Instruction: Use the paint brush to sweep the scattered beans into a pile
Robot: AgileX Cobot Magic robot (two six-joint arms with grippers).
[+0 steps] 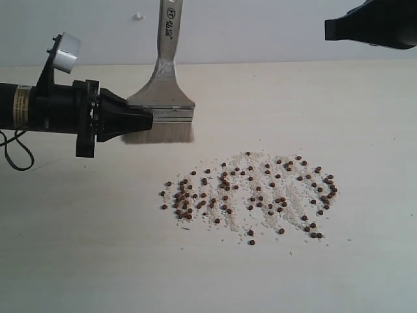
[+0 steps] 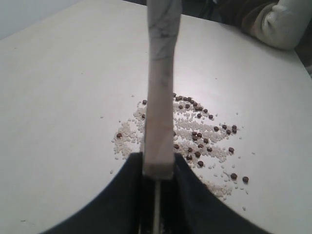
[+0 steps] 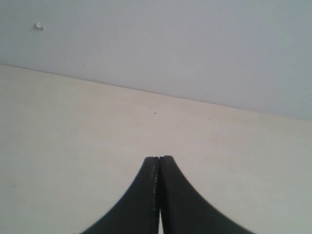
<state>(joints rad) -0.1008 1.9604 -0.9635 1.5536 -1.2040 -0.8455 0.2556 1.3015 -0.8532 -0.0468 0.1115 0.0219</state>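
The paint brush (image 1: pixel 163 91) stands upright above the table, handle up, off-white bristles (image 1: pixel 158 132) down, just behind the left part of the spill. My left gripper (image 1: pixel 148 120) is shut on its metal ferrule from the left. In the left wrist view the brush (image 2: pixel 160 97) runs edge-on out of the black jaws. The beans (image 1: pixel 251 195) lie scattered in a wide patch mixed with white crumbs, also seen as beans (image 2: pixel 195 131) past the brush. My right gripper (image 3: pixel 159 158) is shut and empty, raised at the upper right (image 1: pixel 329 29).
A pale wooden table (image 1: pixel 78 248) spreads around the spill. A light wall rises behind it. A person's sleeve (image 2: pixel 280 24) shows at the table's far edge in the left wrist view. A black cable (image 1: pixel 16 153) hangs under the left arm.
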